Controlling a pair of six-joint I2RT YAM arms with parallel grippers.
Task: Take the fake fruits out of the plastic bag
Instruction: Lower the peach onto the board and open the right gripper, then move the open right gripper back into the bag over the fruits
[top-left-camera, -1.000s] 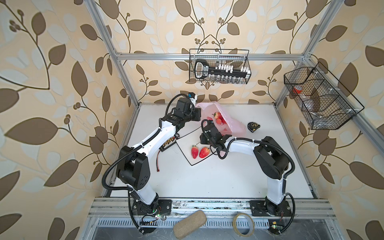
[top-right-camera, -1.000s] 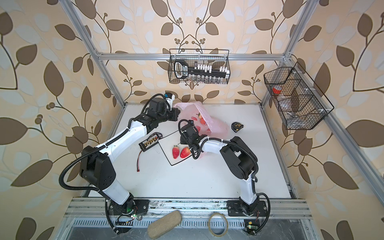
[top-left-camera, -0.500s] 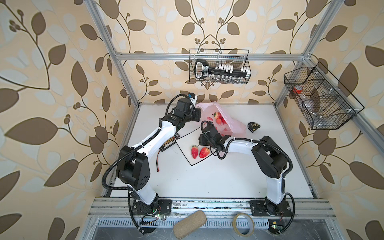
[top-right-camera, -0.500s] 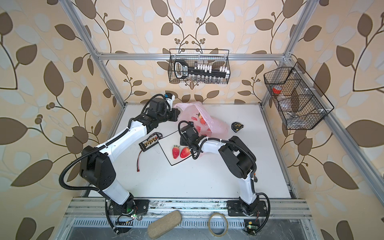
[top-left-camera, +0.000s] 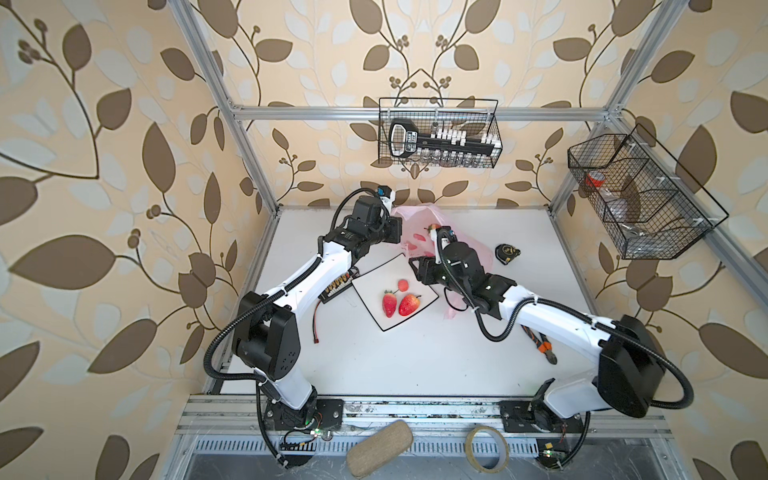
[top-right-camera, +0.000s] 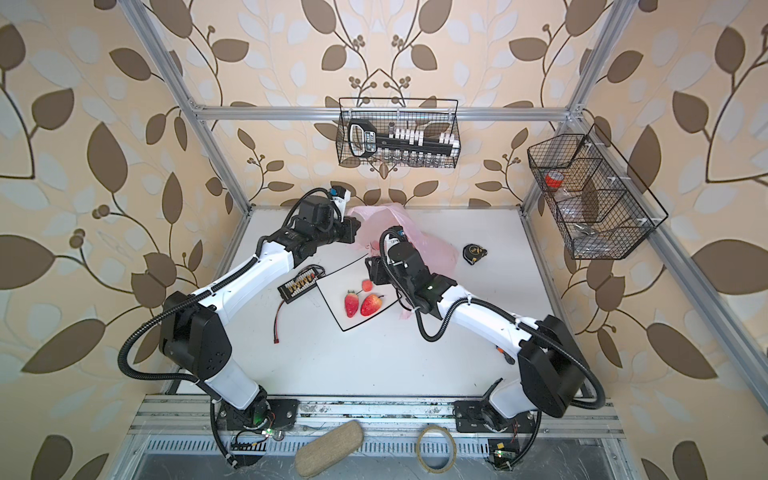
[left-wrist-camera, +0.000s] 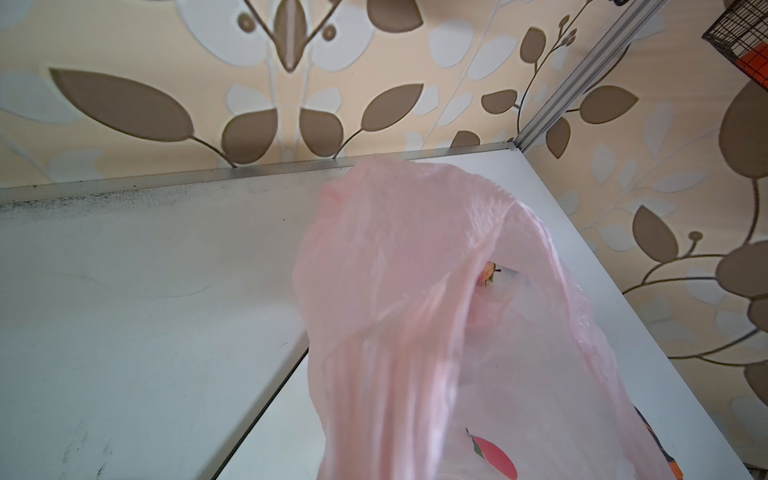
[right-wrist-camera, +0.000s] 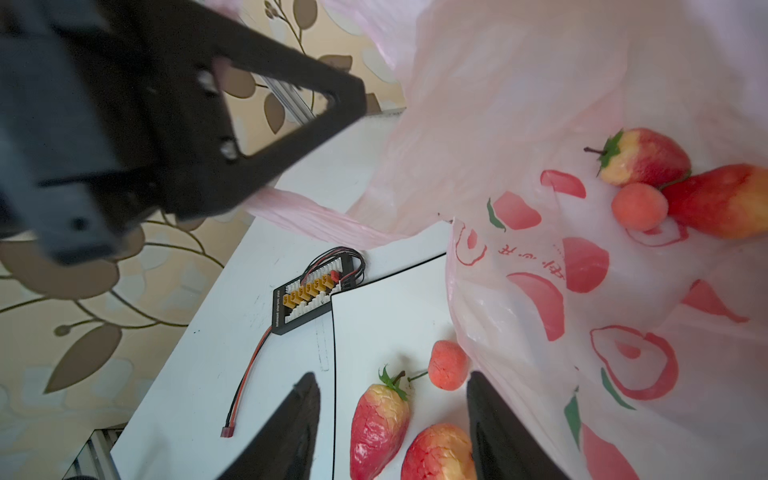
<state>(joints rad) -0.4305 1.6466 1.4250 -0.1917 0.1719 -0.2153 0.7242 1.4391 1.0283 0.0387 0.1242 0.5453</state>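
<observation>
Pink crinkly plastic bag (right-wrist-camera: 540, 104), handle pinched tight in your left gripper (top-left-camera: 398, 230), holds two glossy red strawberries (right-wrist-camera: 642, 156) and a round cherry (right-wrist-camera: 640, 205). Your right gripper (right-wrist-camera: 390, 384) hangs parted, empty, over the white square plate (top-left-camera: 368, 286) bearing two more strawberries (top-left-camera: 389, 304) and a cherry (top-left-camera: 403, 285).

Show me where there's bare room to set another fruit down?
The widest bare stretch of table lies between the plate and the front rail. The plate's corner nearest the connector board is free. It's crowded around the pink bag and the plate's strawberries.
</observation>
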